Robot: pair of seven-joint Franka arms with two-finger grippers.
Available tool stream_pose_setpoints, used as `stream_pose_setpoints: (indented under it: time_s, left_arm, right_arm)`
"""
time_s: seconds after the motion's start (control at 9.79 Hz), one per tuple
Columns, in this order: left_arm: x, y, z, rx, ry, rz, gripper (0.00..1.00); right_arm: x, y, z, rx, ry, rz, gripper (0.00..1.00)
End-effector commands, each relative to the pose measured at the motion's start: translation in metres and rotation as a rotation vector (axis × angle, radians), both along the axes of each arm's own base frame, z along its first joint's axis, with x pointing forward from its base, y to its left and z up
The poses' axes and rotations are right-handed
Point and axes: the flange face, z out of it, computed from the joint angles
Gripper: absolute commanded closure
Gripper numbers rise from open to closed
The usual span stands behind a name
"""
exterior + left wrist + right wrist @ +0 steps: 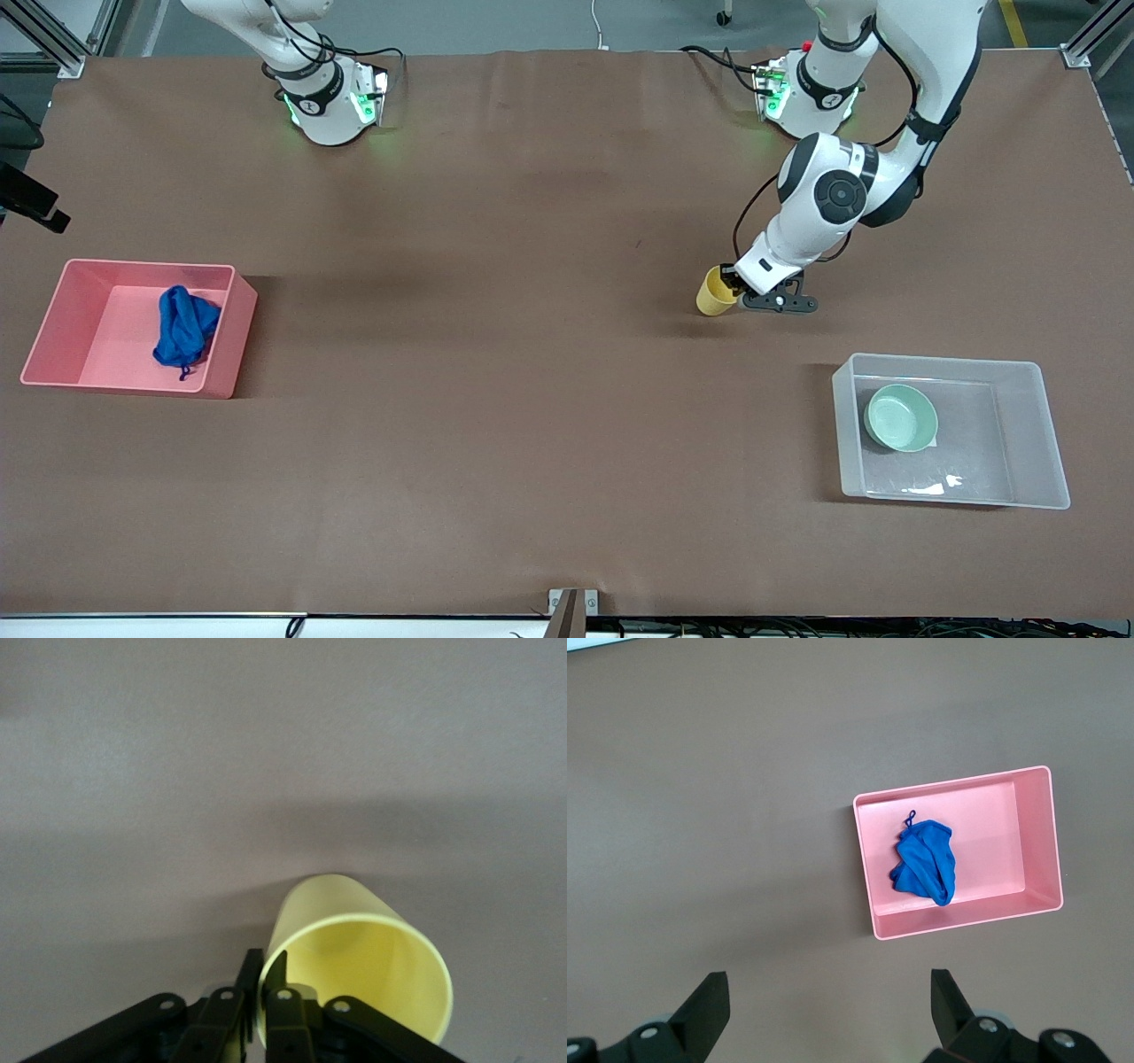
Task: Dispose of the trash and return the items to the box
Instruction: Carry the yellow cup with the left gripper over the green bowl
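Note:
My left gripper (pixel 733 285) is shut on the rim of the yellow cup (pixel 716 291), one finger inside and one outside the wall. The cup is tilted, low over the brown table, between the middle and the left arm's end. In the left wrist view the gripper (pixel 265 979) pinches the cup (pixel 372 974). The mint-green bowl (pixel 901 417) lies in the clear tub (pixel 1032 443), nearer the front camera than the cup. The blue cloth wad (pixel 184 326) lies in the pink bin (pixel 53 306). My right gripper (pixel 828 983) is open and empty, high above the table beside the pink bin (pixel 957 921) and the cloth (pixel 924 861).
The pink bin stands at the right arm's end of the table and the clear tub at the left arm's end. A white sticker (pixel 930 487) shows on the tub's bottom. Brown table (pixel 496 372) lies between them.

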Motion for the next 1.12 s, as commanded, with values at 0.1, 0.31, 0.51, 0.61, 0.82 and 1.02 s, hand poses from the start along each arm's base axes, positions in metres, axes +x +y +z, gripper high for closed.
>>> stream_pose_setpoints:
  time_s: [0.1, 0.31, 0.51, 0.61, 0.82, 1.02]
  left_arm:
    - [-0.001, 0.003, 0.012, 0.026, -0.003, 0.004, 1.0]
    - [0.028, 0.023, 0.068, 0.047, -0.033, 0.025, 1.0]
    - [0.069, 0.051, 0.13, 0.067, 0.015, 0.028, 1.0]
    - [0.089, 0.072, 0.16, 0.066, 0.009, 0.029, 1.0]
    - [0.117, 0.125, 0.193, 0.065, -0.035, 0.069, 1.0]
    - [0.143, 0.184, 0.201, 0.08, -0.073, 0.055, 1.0]
  right_arm:
    - [0.0, 0.004, 0.004, -0.013, -0.006, 0.005, 0.0]
    - [0.001, 0.003, 0.004, -0.014, -0.006, 0.001, 0.0]
    - [0.001, 0.002, 0.004, -0.015, -0.008, 0.0, 0.0]
    - [0.002, 0.002, 0.005, -0.013, -0.02, 0.001, 0.0]
    - [0.003, 0.002, 0.005, -0.013, -0.025, 0.001, 0.0]
    - [0.003, 0.002, 0.005, -0.013, -0.025, 0.003, 0.0]
